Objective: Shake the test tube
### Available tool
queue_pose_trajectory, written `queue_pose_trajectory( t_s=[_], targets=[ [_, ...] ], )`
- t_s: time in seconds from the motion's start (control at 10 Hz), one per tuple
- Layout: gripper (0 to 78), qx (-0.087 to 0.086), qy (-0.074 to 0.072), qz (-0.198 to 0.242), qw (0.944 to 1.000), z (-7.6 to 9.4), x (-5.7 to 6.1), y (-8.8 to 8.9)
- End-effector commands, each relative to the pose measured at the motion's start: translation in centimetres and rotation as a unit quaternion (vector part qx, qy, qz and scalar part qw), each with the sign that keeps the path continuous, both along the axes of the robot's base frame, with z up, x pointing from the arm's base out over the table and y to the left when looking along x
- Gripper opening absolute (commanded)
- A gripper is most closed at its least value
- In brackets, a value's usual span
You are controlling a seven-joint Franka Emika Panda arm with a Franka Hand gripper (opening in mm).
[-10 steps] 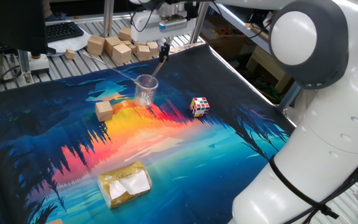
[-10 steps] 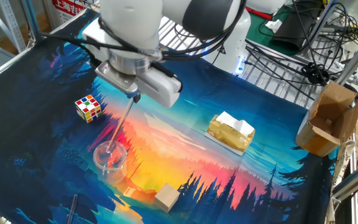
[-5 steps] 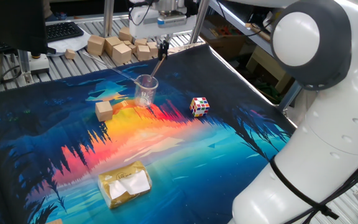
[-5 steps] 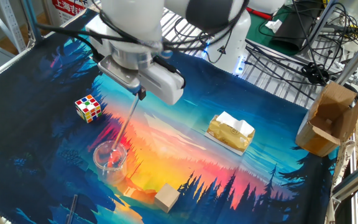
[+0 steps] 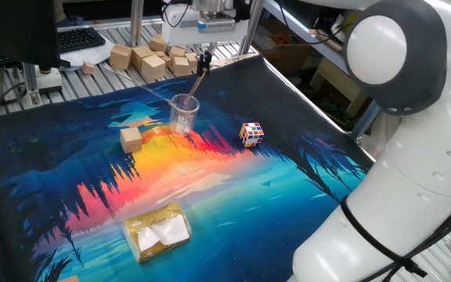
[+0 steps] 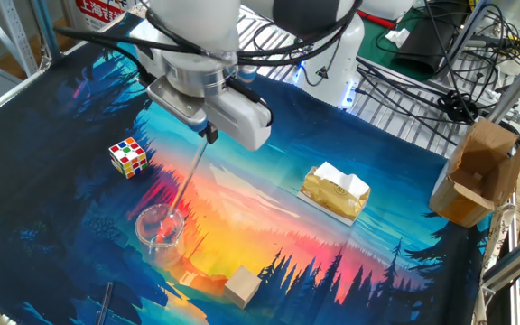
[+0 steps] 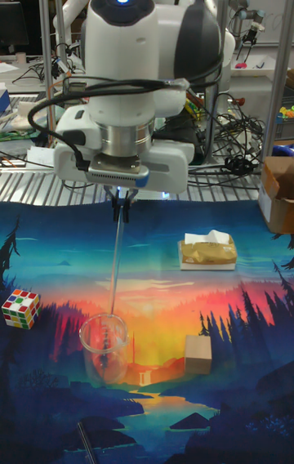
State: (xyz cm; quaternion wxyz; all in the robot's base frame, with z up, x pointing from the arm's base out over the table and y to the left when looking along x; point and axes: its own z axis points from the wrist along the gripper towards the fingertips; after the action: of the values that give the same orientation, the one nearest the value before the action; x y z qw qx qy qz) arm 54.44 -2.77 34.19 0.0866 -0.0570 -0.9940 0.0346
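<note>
Sunset-forest printed mat (image 5: 233,188) covers the table, metal racks behind. Test tube (image 7: 117,264) hangs tilted from the claw (image 7: 122,204), top pinched between the closed fingers, lower end dipping into the clear beaker (image 7: 104,346) near mat centre. Tall fixed view shows the tube's whole length; one fixed view has it as a short brownish stick (image 5: 197,84) above the beaker rim. Rubik's cube (image 6: 127,156) sits apart on one side of the beaker, wooden block (image 6: 242,286) near it on the other. Tissue pack (image 6: 335,191) lies farther off. Only one fixed view shows the wooden blocks pile (image 5: 149,56) beyond the mat; the other fixed view shows a cardboard box (image 6: 478,174).
</note>
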Motion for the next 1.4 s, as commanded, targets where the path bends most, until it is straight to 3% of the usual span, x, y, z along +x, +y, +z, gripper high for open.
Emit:
queue_pose_trajectory(
  t_s=[0.1, 0.2, 0.4, 0.5, 0.6, 0.7, 0.8, 1.1, 1.3, 1.4],
  targets=[
    [1.1, 0.005, 0.009, 0.029, 0.9995, 1.0, 1.3, -2.4],
    [1.1, 0.0, 0.001, 0.035, 0.9994, 0.4, 2.1, -2.9],
    [1.1, 0.002, 0.002, 0.022, 0.9998, 0.1, 2.5, -1.6],
    [1.1, -0.004, 0.004, -0.004, 1.0, 0.5, 1.7, 0.7],
    [1.1, -0.006, 0.013, -0.01, 0.9998, 1.1, 0.6, 1.5],
    [1.1, -0.007, 0.016, -0.009, 0.9998, 1.4, 0.1, 1.5],
    [1.1, -0.006, 0.02, 0.004, 0.9998, 1.8, -0.3, 0.4],
    [1.1, 0.0, 0.013, 0.032, 0.9994, 0.4, 2.2, -1.3],
    [1.1, -0.001, 0.01, 0.017, 0.9998, -0.5, 3.1, 0.5],
    [1.1, -0.002, 0.011, 0.006, 0.9999, -0.3, 2.5, 1.3]
  ],
)
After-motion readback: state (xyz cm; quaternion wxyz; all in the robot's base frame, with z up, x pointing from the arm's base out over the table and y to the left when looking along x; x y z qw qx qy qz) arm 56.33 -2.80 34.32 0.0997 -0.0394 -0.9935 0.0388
